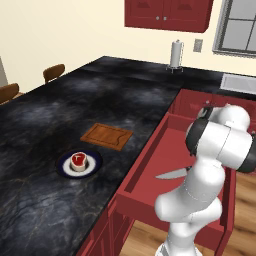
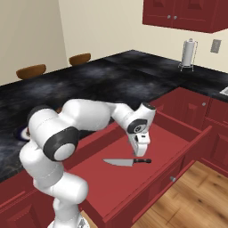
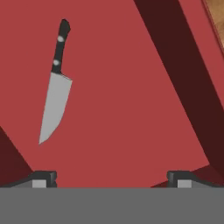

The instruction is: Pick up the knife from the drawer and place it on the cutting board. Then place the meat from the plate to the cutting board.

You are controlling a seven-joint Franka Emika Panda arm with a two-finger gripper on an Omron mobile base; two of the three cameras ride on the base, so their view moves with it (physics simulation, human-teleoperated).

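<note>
A: While the drawer (image 2: 156,147) is pulled out, where is the knife (image 2: 127,162)?

B: It lies flat on the red bottom of the drawer. Its black handle points toward the front of the drawer, and its grey blade points back toward the counter.

A: And where is the hand (image 2: 140,151)?

B: It hangs over the drawer, pointing down, off to the side of the knife's blade. It is not touching the knife. In the hand view the knife (image 3: 55,83) sits up and to the left, off to the side and not between the fingertips (image 3: 43,177).

A: Is the hand open?

B: Yes. The two tips stand far apart, and nothing is between them.

A: What is on the table (image 1: 60,110)?

B: The cutting board (image 1: 106,136) lies flat on the dark table with nothing on it. Near it is the plate (image 1: 79,164), and the meat (image 1: 78,160) sits on the plate. Both are well apart from the hand.
</note>
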